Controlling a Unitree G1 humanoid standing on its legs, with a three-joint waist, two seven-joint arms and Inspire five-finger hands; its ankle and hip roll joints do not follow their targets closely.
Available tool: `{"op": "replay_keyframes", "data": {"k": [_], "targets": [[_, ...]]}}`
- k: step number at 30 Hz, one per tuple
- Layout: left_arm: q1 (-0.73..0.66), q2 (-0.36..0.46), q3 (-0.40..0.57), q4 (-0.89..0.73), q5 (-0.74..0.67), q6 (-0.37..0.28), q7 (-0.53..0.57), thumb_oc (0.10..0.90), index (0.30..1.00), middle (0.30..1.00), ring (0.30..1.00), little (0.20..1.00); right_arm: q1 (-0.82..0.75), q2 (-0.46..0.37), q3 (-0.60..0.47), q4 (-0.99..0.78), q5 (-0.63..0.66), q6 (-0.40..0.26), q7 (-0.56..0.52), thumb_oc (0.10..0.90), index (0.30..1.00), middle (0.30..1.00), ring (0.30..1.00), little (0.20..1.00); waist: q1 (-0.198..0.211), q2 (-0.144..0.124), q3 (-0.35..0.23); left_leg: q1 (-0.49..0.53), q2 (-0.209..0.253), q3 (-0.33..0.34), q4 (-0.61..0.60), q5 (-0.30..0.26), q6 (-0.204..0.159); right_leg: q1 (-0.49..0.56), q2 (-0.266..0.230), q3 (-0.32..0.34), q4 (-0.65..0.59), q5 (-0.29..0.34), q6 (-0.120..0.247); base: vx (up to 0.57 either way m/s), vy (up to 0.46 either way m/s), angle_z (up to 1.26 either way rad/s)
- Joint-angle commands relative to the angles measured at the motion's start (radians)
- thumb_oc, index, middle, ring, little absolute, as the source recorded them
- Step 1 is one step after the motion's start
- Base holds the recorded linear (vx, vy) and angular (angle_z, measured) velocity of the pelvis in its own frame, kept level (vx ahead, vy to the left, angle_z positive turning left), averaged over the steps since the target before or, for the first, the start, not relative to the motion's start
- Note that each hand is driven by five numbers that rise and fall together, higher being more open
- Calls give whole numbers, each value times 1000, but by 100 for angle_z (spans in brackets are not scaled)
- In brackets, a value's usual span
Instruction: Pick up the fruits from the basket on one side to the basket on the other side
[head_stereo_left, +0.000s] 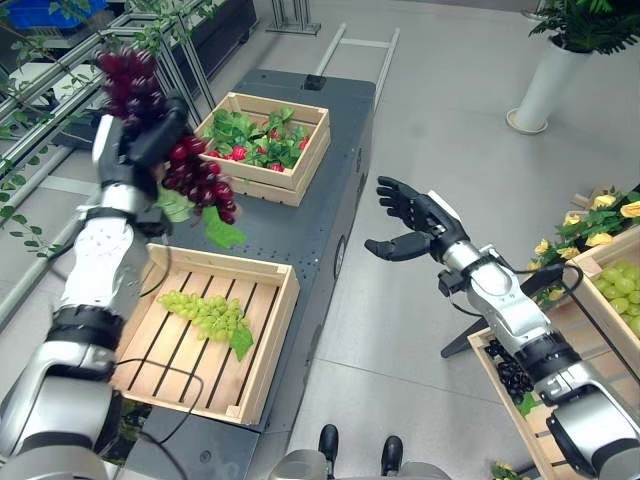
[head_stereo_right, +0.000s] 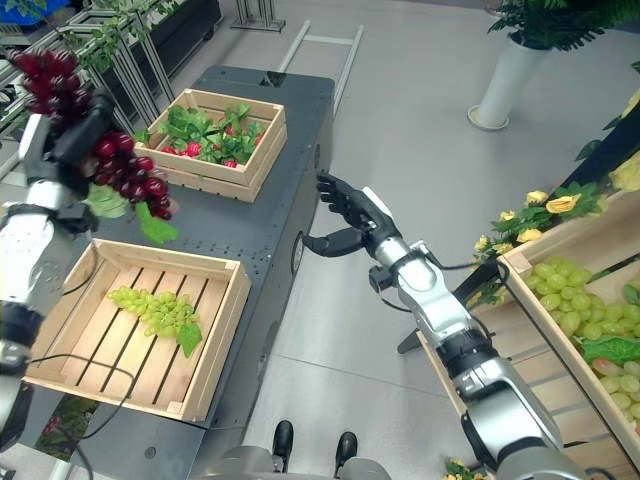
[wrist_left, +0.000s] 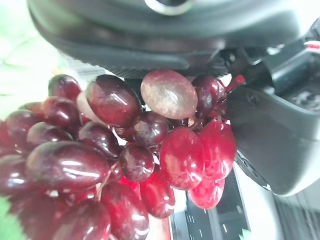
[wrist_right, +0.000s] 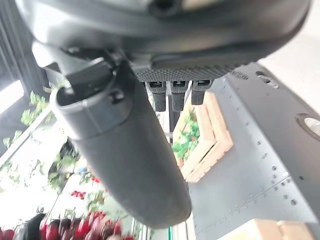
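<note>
My left hand (head_stereo_left: 150, 135) is raised above the dark table, shut on a bunch of red grapes (head_stereo_left: 195, 175) with green leaves hanging from it; the bunch (wrist_left: 125, 155) lies close against the palm in the left wrist view. Below it stands a light wooden crate (head_stereo_left: 270, 340) holding a bunch of green grapes (head_stereo_left: 205, 312). My right hand (head_stereo_left: 415, 225) hovers open over the floor to the right of the table, with nothing in it. At the right, a wooden crate (head_stereo_right: 530, 270) holds more green grapes (head_stereo_right: 570, 295), and a lower one holds dark grapes (head_stereo_left: 512, 378).
A second wooden crate (head_stereo_left: 265, 140) with red fruits among green leaves sits at the far end of the dark table (head_stereo_left: 310, 215). A white planter (head_stereo_left: 545, 85) stands far right. Yellow flowers (head_stereo_left: 590, 215) edge the right crates. Metal racks (head_stereo_left: 60, 70) line the left.
</note>
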Motion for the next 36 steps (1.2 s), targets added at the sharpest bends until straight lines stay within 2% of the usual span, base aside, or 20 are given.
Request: {"op": "replay_keyframes", "data": {"k": [1,7,12,14,19,23,36], "targets": [[-220,-10,-8,29,-51,-73,5,400,300,300,300,300,-134,2,4,-26,155,-19,30,800,900,900,900,900,-20,4,-162,-5,-48,-46,-7,-89,-43,-2,14,12,2,-21,0,-8,-68,3],[-315,-88,-89,82,-51,-49,-34,400,300,300,300,300,-276,17,17,44,268,78,96,800,900,900,900,900,-37,-5,-177,6,-40,-11,-7,-96,-44,-1,18,27,2,-22,-2,13,-37,-4],[-382,-141,-151,128,-73,-34,-65,400,300,300,300,300,-362,16,33,140,360,125,106,800,900,900,900,900,-48,-13,-192,17,-35,9,-7,-101,-47,5,21,33,2,-26,-3,25,-20,-8],[-401,-162,-175,137,-84,-23,-88,400,300,300,300,300,-386,22,31,175,408,124,103,800,900,900,900,900,-51,-14,-199,22,-33,14,-7,-103,-47,8,22,36,2,-28,-4,25,-19,-7],[-422,-207,-215,143,-76,-8,-114,400,300,300,300,300,-418,50,35,186,407,117,60,800,900,900,900,900,-59,-13,-200,31,-31,28,-7,-109,-46,11,22,42,2,-31,-4,10,-3,-7],[-439,-231,-233,153,-90,-5,-125,400,300,300,300,300,-447,70,55,196,427,134,72,800,900,900,900,900,-67,-12,-205,36,-30,37,-7,-112,-45,12,23,48,2,-33,-5,3,16,-9],[-478,-294,-273,127,-86,-29,-82,400,300,300,300,300,-460,141,91,181,470,186,57,800,900,900,900,900,-81,-10,-215,48,-25,66,-2,-121,-43,16,24,66,2,-39,-6,2,9,-3]]}}
